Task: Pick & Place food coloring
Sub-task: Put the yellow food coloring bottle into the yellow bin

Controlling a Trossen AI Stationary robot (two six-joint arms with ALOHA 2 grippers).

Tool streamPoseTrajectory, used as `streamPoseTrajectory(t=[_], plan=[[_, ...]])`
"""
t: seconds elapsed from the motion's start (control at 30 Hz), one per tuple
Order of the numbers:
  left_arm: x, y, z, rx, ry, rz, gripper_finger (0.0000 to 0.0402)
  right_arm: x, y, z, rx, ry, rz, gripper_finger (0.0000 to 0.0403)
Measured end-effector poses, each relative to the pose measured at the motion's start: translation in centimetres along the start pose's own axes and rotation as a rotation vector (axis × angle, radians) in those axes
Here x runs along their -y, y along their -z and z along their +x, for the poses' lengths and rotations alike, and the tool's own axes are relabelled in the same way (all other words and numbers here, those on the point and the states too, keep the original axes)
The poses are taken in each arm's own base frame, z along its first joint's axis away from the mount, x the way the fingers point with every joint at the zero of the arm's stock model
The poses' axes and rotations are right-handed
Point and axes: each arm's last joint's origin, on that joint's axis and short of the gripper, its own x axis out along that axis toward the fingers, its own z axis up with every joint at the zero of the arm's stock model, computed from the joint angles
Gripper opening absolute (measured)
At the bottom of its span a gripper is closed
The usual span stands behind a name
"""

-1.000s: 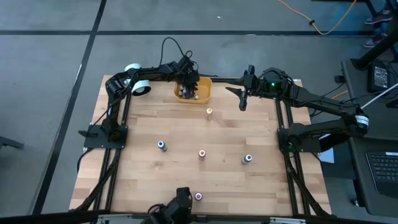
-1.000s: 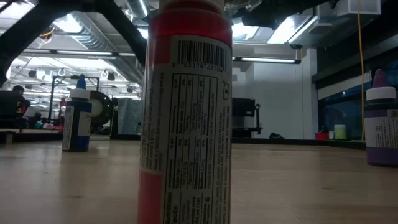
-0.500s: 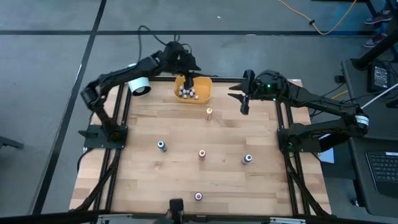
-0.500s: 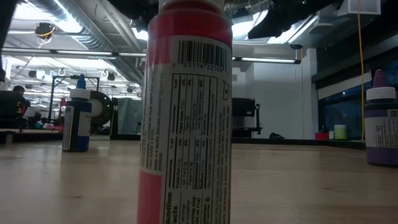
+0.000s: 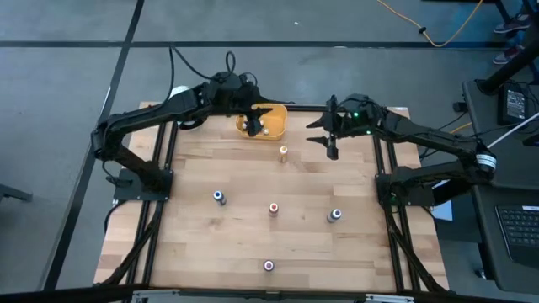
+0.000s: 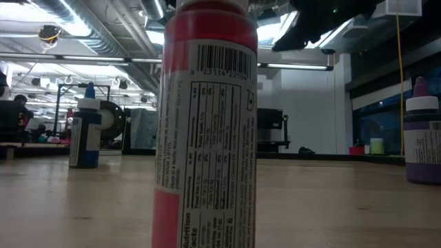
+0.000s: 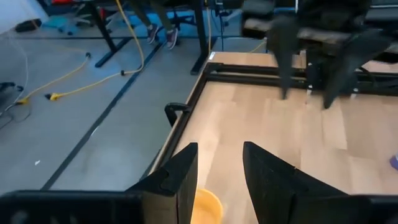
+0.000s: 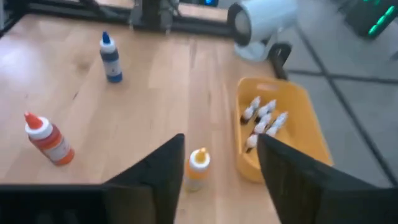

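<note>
Several small food coloring bottles lie in the yellow bin (image 5: 274, 118) (image 8: 292, 134) at the table's far edge. Others stand upright on the wood: an orange one (image 5: 283, 152) (image 8: 198, 167), a blue one (image 5: 218, 197) (image 8: 110, 57), a red one (image 5: 273, 208) (image 8: 48, 138), a purple one (image 5: 335, 215) (image 6: 422, 131) and a red one (image 5: 269, 266) (image 6: 207, 124) close to the low camera. My left gripper (image 5: 255, 118) (image 7: 219, 149) hangs open and empty above the bin. My right gripper (image 5: 331, 141) (image 8: 221, 146) is open, raised to the right of the orange bottle.
A white cylinder (image 5: 179, 93) (image 8: 264, 18) lies at the far left corner beside the bin, partly under my left arm. Black frame rails (image 5: 164, 160) run along the table's left and right sides. Open wood lies between the standing bottles.
My left gripper has risen out of the yellow bin, and the arm has lifted and stretched out; the gripper now hangs above the bin. My right gripper has shifted slightly toward the near edge and the orange bottle. The bottles have stayed in place.
</note>
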Motion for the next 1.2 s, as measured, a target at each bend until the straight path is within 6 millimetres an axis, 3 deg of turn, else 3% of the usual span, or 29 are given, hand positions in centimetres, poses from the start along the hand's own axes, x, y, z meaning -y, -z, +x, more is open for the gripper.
streamPoseTrajectory(t=[0.2,0.4,0.63,0.9,1.03,1.2], plan=[[3.0,-0.2,-1.2,-0.037,-0.036,0.007,0.0123,0.5,1.0,3.0,-0.128,-0.046,0.068,0.0264],[4.4,-0.4,-2.4,-0.047,-0.105,0.030,0.0123,1.7,0.4,6.5,-0.285,-0.098,0.127,0.0281],[3.6,-1.3,-5.7,0.016,-0.194,0.045,0.0123,2.5,-0.1,10.9,-0.352,-0.118,0.203,0.0282],[2.4,-2.2,-11.3,0.126,-0.224,0.165,0.0123,0.3,2.4,16.3,-0.503,-0.128,0.282,0.0282],[2.0,-2.3,-13.3,0.167,-0.237,0.209,0.0123,-0.1,3.5,17.5,-0.571,-0.046,0.344,0.0282],[1.8,-2.0,-14.6,0.157,-0.239,0.247,0.0122,0.0,3.6,17.6,-0.581,0.019,0.379,0.0282]])
